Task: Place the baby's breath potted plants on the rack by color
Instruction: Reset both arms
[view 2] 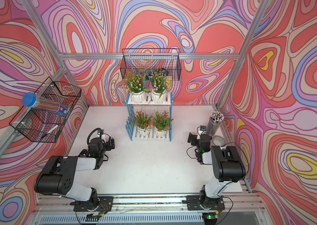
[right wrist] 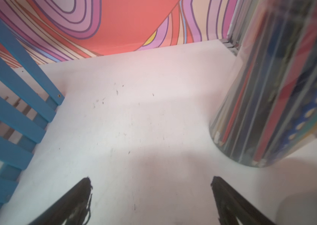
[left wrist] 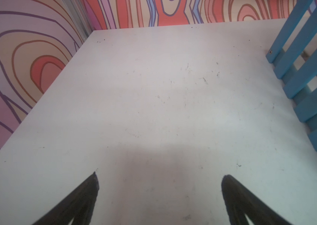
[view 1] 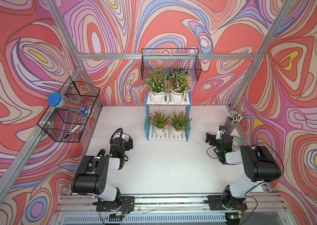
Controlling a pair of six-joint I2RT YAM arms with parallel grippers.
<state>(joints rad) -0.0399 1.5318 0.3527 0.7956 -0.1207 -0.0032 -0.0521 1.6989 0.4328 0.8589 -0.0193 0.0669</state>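
Four potted plants (view 1: 179, 123) stand on the rack (view 1: 166, 137), well apart from both parted, empty jaws.

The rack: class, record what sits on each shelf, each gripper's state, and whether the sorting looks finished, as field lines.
Rack: two shelves, standing on the white table
Upper shelf: two pink-blossomed plants, side by side
Lower shelf: two red-orange plants, side by side
Left gripper: open, empty
Right gripper: open, empty, near the pencil jar
Sorting: looks complete, one color per shelf
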